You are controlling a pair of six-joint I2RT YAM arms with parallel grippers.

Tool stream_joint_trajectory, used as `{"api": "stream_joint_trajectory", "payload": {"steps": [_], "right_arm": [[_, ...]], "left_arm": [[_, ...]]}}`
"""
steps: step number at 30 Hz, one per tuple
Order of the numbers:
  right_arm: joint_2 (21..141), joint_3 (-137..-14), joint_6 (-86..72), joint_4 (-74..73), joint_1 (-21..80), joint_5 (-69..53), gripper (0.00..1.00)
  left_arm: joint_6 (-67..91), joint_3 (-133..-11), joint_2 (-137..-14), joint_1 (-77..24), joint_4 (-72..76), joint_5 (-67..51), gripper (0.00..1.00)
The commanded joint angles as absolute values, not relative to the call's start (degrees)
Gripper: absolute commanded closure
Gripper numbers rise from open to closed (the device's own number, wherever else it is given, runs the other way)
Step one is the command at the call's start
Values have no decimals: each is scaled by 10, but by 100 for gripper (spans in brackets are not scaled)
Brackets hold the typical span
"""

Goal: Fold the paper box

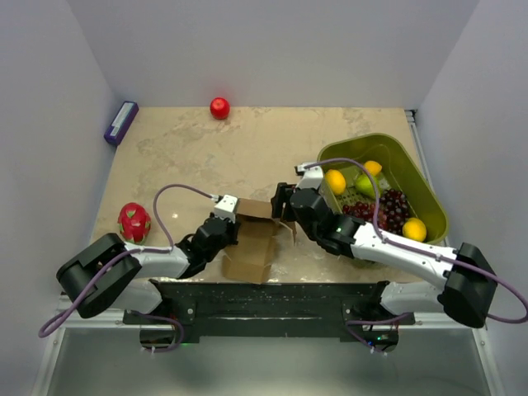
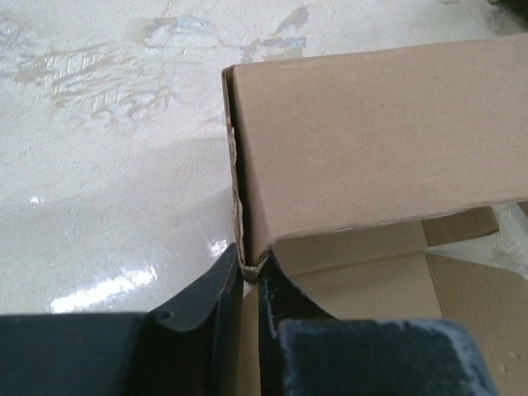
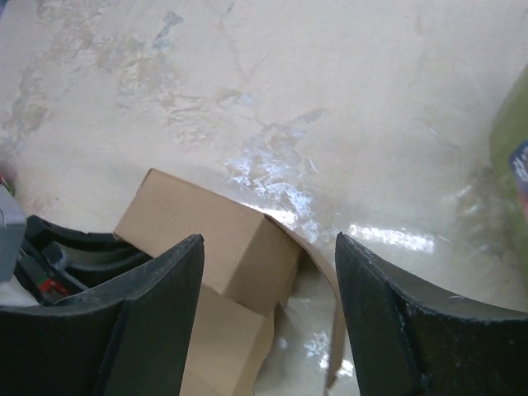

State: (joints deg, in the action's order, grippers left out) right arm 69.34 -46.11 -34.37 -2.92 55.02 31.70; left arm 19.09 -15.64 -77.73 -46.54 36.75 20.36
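Your left arm lies low over the near worktop [image 1: 190,157], reaching right. The left gripper [image 2: 250,268] is clamped on a corner of the box [image 2: 371,140], at its upright panel. The box sits near centre, half hidden by both wrists from above. Your right arm stretches left past the basket [image 1: 404,169], and the right gripper [image 3: 268,247] hangs spread apart over the box.
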Motion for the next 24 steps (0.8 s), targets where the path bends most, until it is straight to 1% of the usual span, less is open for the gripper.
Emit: {"api": "stream_joint_trajectory", "payload": {"steps": [1,7,13,17,24], "right_arm": [[745,-513,-335,45,553,300,37],[808,-541,-336,107,555,233,48],[851,-549,-332,144,570,180,55],[876,-546,-337,143,573,167,58],[911,-525,-353,131,574,178,60]], "left_arm": [[181,-142,-775,-469,401,212,100],[181,-142,-777,-469,401,211,100],[180,-142,-776,-469,403,209,100],[183,-142,-773,-469,406,210,100],[185,-138,-766,-469,413,208,100]]}}
